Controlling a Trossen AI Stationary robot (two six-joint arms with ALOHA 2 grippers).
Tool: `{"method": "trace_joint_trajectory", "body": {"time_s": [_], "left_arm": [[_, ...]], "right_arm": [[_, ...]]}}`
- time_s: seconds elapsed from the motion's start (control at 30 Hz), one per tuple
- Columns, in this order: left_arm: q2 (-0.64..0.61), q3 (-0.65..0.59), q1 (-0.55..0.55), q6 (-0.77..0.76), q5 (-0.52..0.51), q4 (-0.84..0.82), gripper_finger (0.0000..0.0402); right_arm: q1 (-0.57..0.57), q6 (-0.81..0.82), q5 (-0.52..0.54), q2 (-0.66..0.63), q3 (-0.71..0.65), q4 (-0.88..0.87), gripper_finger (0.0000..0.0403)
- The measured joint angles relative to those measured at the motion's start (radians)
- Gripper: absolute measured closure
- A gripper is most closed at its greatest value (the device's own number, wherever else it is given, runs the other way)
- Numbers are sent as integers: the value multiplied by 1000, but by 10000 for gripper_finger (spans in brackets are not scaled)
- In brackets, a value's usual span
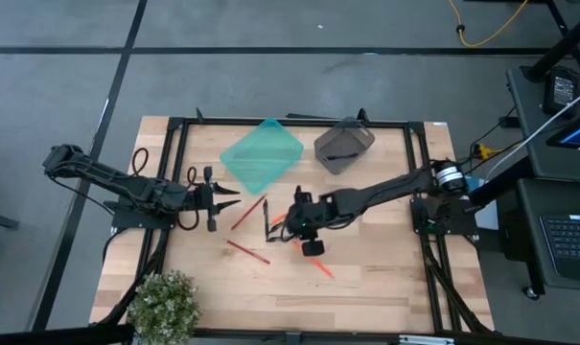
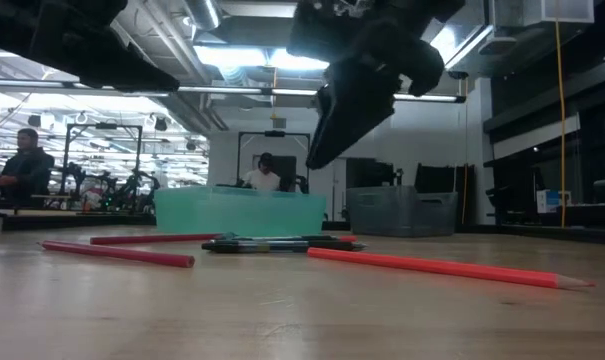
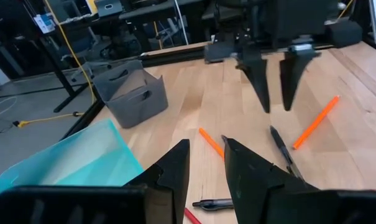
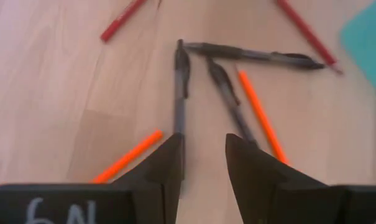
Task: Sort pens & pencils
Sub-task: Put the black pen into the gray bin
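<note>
Three black pens lie on the wood near the table's middle: one crosswise (image 4: 256, 55) and two (image 4: 180, 87) (image 4: 228, 99) running toward my right gripper (image 4: 203, 158). That gripper is open and hovers above them (image 2: 317, 155), clear of the table. Orange pencils (image 4: 262, 118) (image 4: 125, 158) lie flat beside the pens, and red pencils (image 1: 248, 213) (image 1: 247, 252) lie farther toward the left. My left gripper (image 1: 213, 196) waits at the table's left, open, pointing at the pile (image 3: 206, 165).
A teal bin (image 1: 261, 153) and a grey bin (image 1: 344, 144) stand at the table's far side. A potted plant (image 1: 165, 302) sits at the near left corner. A dark metal frame (image 1: 174, 129) rims the table. People sit in the room behind (image 2: 22, 165).
</note>
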Motion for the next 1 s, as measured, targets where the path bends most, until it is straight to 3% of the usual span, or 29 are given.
{"method": "trace_joint_trajectory", "body": {"time_s": [0.3,1.0], "left_arm": [[0,0,0,-1,19,-12,308],[0,0,0,-2,20,-19,308]], "right_arm": [[27,43,-17,109,89,-15,279],[25,12,-32,210,89,56,279]]}}
